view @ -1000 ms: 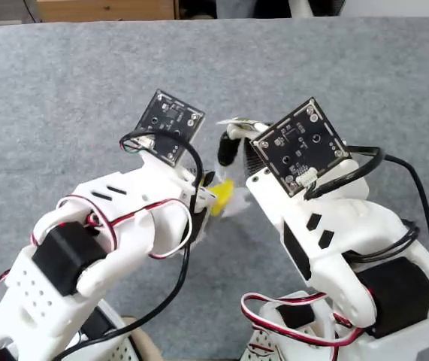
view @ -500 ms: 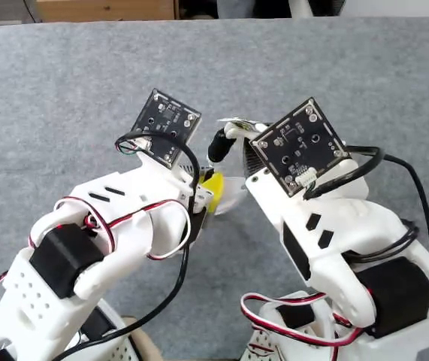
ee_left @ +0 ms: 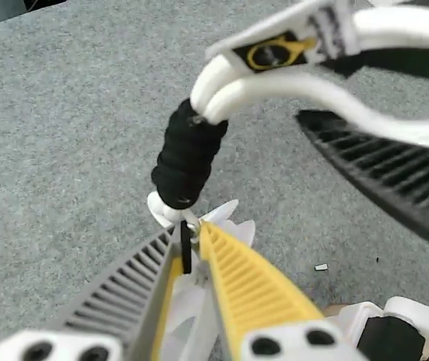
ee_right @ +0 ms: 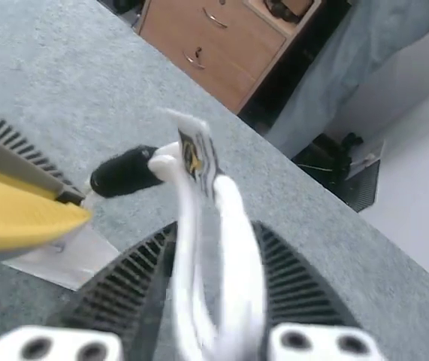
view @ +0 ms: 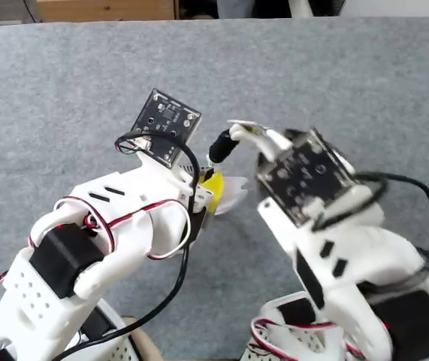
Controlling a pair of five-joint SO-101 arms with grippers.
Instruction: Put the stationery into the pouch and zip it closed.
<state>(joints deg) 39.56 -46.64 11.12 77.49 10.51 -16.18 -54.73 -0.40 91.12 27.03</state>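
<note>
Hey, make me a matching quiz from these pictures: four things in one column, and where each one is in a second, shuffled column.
1 strap loop
2 zip pull
3 knotted cord
4 drawer cabinet

A beyond the table's far edge
B in the left gripper
C in the right gripper
D joining strap loop and zip pull

Pairs: 1-C, 2-B, 3-D, 4-A

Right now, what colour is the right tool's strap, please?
The strap is white; the left wrist view shows it best.
</note>
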